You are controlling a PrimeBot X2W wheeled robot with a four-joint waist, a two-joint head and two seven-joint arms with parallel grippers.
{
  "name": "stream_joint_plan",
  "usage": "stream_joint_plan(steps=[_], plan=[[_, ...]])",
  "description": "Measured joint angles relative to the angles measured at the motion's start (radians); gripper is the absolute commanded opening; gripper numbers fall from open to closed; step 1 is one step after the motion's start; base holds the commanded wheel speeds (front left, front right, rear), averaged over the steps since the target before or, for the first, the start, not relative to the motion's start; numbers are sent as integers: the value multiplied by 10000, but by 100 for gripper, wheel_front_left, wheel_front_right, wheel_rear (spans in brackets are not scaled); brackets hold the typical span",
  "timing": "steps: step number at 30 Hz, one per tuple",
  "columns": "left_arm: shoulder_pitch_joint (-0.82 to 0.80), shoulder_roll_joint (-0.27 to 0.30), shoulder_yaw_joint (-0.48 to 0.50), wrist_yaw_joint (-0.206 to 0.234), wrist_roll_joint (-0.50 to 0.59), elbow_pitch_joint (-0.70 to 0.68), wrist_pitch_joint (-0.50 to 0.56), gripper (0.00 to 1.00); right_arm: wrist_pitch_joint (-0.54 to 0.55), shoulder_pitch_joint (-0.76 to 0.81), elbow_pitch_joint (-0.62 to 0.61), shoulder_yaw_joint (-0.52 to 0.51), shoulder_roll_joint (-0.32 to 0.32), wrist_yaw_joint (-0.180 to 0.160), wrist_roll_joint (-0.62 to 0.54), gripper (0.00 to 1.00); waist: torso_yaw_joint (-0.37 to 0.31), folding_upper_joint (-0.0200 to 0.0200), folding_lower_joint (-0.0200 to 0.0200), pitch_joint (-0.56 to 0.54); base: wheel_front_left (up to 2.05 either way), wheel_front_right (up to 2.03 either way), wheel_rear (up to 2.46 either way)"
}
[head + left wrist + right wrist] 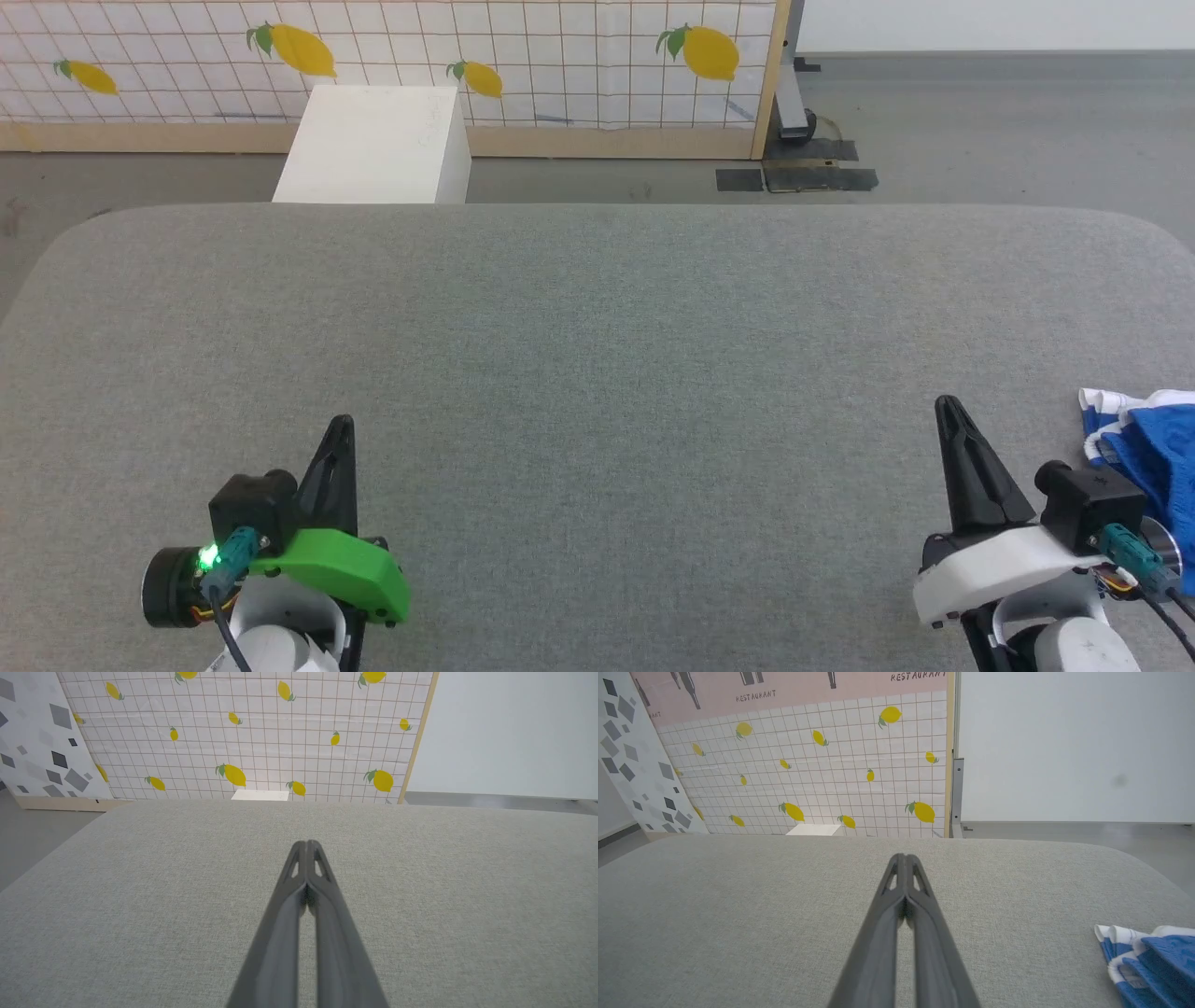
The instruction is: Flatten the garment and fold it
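The garment [1146,446], bright blue fabric with white edge stripes, lies bunched at the right edge of the grey table, partly cut off by the frame. In the right wrist view the garment [1153,963] sits at the lower right, apart from the fingers. My right gripper [948,404] rests shut and empty just left of the garment, fingers [903,877] pressed together. My left gripper [344,424] is shut and empty at the near left of the table, its fingers [306,858] touching tip to tip.
The grey fabric-covered table [597,336] spreads wide between the arms. Beyond its far edge stand a white box [375,145] and a lemon-patterned tiled panel [392,56] on the floor. A metal stand base [794,121] is at the panel's right end.
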Motion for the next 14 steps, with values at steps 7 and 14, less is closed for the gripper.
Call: stream_joint_plan(steps=[7, 14], plan=[[30, -48, 31, 6, 119, -115, 109, 0, 128, 12, -104, 19, 0, 0, -107, 0, -26, 0, 0, -30, 0, 0, 0], [98, -146, 69, 33, 257, -268, 228, 0, 274, 26, -215, 48, 0, 0, -222, 0, -52, 0, -1, -60, 0, 0, 0]])
